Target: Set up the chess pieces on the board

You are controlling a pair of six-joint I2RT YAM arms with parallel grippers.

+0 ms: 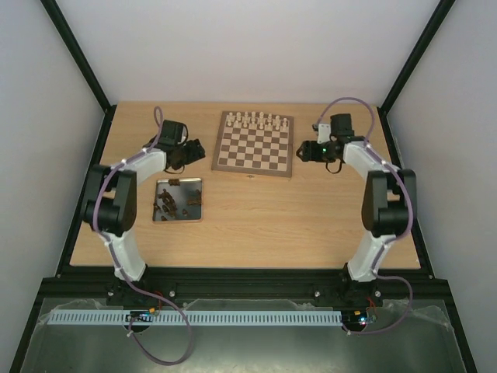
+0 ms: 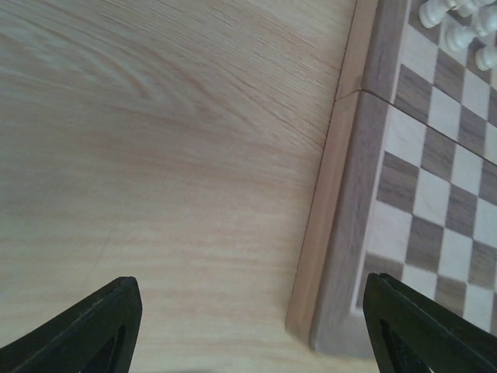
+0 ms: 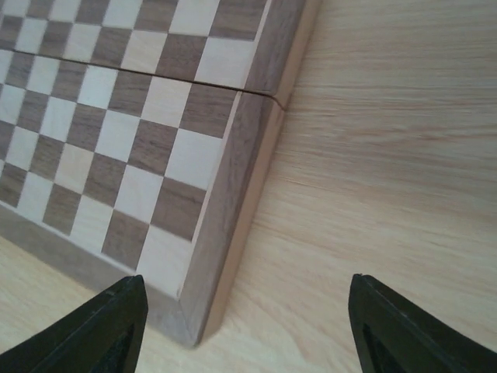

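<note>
The dark chess pieces lie jumbled in a metal tray toward the tabletop's left edge. The board sits far-centre, its near rows bare. Flanking it, the left gripper and right gripper hang spread and empty. We should pinch one piece at a time, upright.

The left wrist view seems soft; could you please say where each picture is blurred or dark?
Left wrist: the board blurs at its near corner, and the cream pieces look washed out. Right wrist: checks and grain sharp, the fingertips dark shapes. Top external: even light, the tray faintly reflective.
</note>
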